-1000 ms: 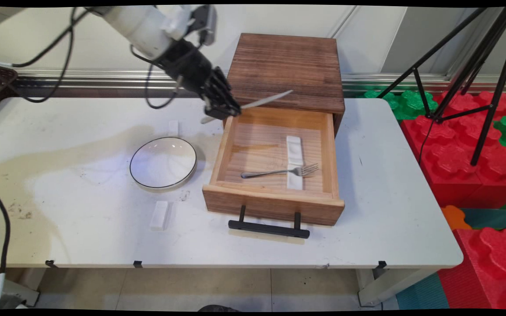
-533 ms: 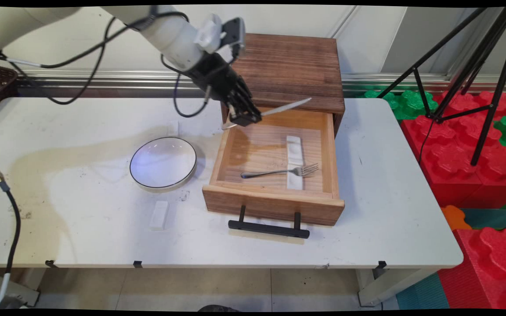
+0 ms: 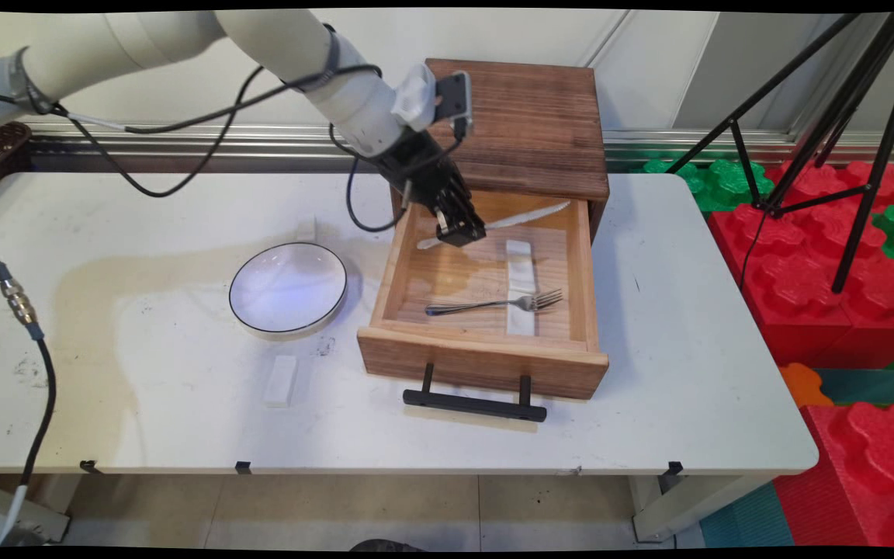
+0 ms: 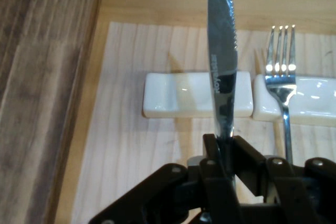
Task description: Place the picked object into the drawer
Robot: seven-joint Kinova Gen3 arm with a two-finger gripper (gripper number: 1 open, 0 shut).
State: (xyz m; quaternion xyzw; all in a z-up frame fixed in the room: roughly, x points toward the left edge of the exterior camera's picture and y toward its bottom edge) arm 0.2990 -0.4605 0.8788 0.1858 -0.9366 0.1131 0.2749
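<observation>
Gripper (image 3: pixel 462 233) in main view hangs over the back half of the open wooden drawer (image 3: pixel 486 353), fingers clamped on a table knife (image 3: pixel 521 218) near its middle; blade runs right toward the drawer's back right corner, handle end points left, just inside the drawer's left wall. Below lie two white cutlery rests (image 3: pixel 520 264) end to end, and a fork (image 3: pixel 493 303) lies across the nearer one. White bowl (image 3: pixel 289 288) sits on the table (image 3: pixel 687 326) left of the drawer, well apart. Hand view: knife (image 4: pixel 221 61) pinched edge-on between the closed fingers, serrated blade passing right above the empty rest (image 4: pixel 178 95), fork (image 4: pixel 281 72) on the neighbouring rest just beside. Judgement: to seat it well, keep the blade level and centred over the empty rest's dip, parallel to the fork, lower straight without touching the fork or drawer wall, part the fingers only once the blade bears on the rest.
</observation>
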